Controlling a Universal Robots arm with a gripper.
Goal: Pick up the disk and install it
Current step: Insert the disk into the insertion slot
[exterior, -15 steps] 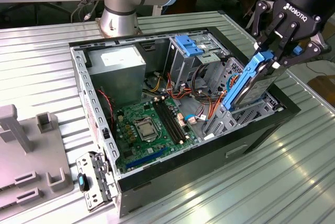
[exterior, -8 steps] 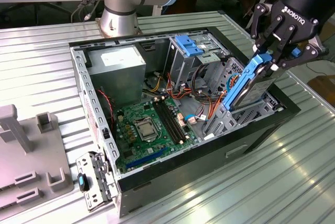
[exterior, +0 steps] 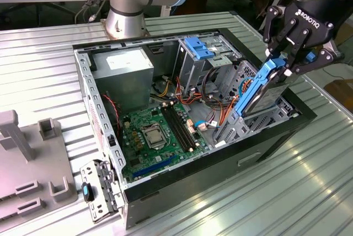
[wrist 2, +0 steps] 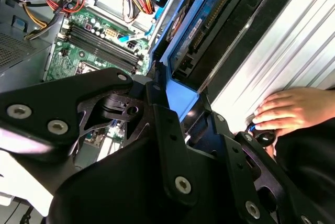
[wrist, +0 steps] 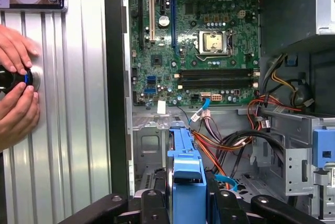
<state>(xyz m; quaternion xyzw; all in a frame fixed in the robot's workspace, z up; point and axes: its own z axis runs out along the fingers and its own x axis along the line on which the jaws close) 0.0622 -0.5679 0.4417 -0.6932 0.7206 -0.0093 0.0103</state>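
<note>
Ribbed metal table [exterior: 44, 54], open computer case [exterior: 193, 180] lying on it, grey fixture [exterior: 33, 164] beside

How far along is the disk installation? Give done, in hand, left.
Done: the disk is picked up, off the table. In hand: the gripper is shut on its blue carrier's upper end, holding it tilted, lower end at the drive cage. Left: it is not yet seated; most of it sticks out above the case.
</note>
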